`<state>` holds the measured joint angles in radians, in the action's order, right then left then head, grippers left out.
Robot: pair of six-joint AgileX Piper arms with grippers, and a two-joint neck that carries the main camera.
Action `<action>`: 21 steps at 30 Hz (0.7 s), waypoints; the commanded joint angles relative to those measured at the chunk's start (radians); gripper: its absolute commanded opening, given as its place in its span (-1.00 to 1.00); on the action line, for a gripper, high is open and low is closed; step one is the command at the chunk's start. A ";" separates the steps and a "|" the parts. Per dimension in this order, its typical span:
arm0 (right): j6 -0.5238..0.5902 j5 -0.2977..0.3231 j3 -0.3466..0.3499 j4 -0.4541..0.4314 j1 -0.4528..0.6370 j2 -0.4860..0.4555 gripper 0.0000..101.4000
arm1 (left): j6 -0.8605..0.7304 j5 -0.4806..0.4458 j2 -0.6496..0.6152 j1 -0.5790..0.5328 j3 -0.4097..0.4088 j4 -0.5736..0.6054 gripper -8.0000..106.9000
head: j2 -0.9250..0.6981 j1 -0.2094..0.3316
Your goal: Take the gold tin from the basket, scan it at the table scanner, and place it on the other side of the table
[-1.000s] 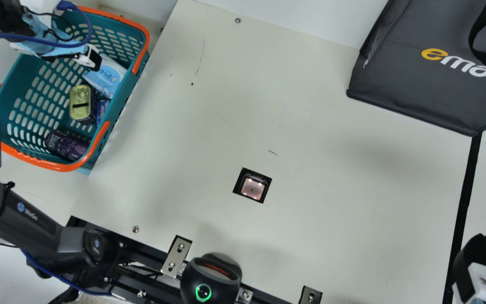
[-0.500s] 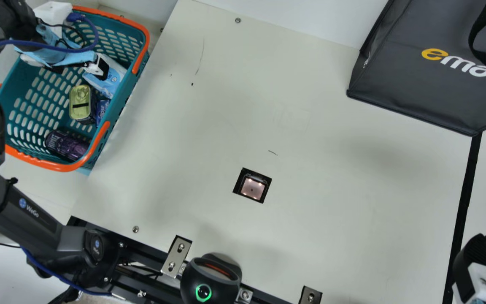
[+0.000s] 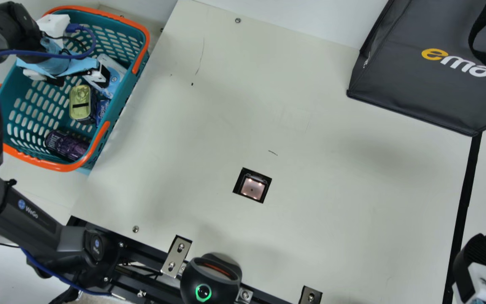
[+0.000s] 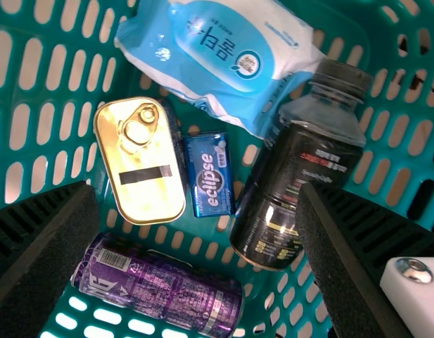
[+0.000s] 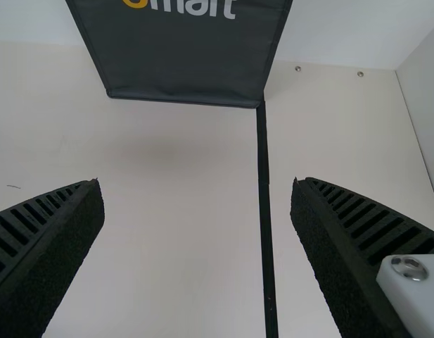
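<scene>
Desk (image 3: pixel 331 169): cream, plain, bearing light scratches; scanner (image 3: pixel 252 185) lying set into it; black bag (image 3: pixel 420 76) standing by the far side.

Left tool (image 4: pixel 197 190): hanging over the teal basket (image 3: pixel 61 168), gaping wide, gripping nothing. Right tool (image 5: pixel 197 183): hanging open and unladen above the desk.

Step in hand, as judged: picking the gold tin (image 4: pixel 143 158) out of the basket. Aim is wanting correction, the tin lying toward one side of the span, the dark bottle (image 4: pixel 294 162) toward the other. Centring over the tin, then lowering straight, is seeming best. Closing across its narrow width is calling for care: the small blue tin (image 4: pixel 209 174) is sitting just beside one long side and may be getting pinched too. The purple can (image 4: pixel 160 289) is lying near one short end.

Gold tin: lying flat in the basket, lid facing up; shallow, oblong, round-cornered; lid shining, carrying a ring pull (image 4: pixel 137 132) near one end and a black strip across the middle; side wall showing dark.
</scene>
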<state>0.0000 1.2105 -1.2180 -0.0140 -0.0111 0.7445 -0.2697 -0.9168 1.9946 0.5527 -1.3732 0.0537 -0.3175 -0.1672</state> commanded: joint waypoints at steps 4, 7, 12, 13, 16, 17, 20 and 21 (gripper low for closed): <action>0.000 0.000 0.000 0.000 0.000 0.000 0.87 | 0.056 0.025 0.001 0.009 0.023 -0.012 0.71 | -0.004 0.029; 0.000 0.000 0.000 0.000 0.000 0.000 0.87 | 0.093 0.050 0.005 0.012 0.038 -0.032 0.71 | -0.004 0.029; 0.000 0.000 0.000 0.000 0.000 0.000 0.87 | 0.151 0.096 0.013 0.016 0.067 -0.072 0.71 | -0.004 0.029; 0.000 0.000 0.000 0.000 0.000 0.000 0.87 | 0.162 0.107 0.014 0.016 0.073 -0.081 0.71 | -0.004 0.029; 0.000 0.000 0.000 0.000 0.000 0.000 0.87 | 0.195 0.138 0.017 0.015 0.093 -0.110 0.71 | -0.004 0.029; 0.000 0.000 0.000 0.000 0.000 0.000 0.87 | 0.206 0.149 0.018 0.015 0.101 -0.120 0.71 | -0.004 0.029; 0.000 0.000 0.000 0.000 0.000 0.000 0.87 | 0.235 0.175 0.022 0.015 0.118 -0.146 0.71 | -0.004 0.029; 0.000 0.000 0.000 0.000 0.000 0.000 0.87 | 0.243 0.183 0.024 0.015 0.124 -0.153 0.71 | -0.004 0.029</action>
<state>0.0000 1.2105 -1.2180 -0.0140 -0.0111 0.7445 -0.0360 -0.7445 2.0173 0.5674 -1.2558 -0.0892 -0.3175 -0.1672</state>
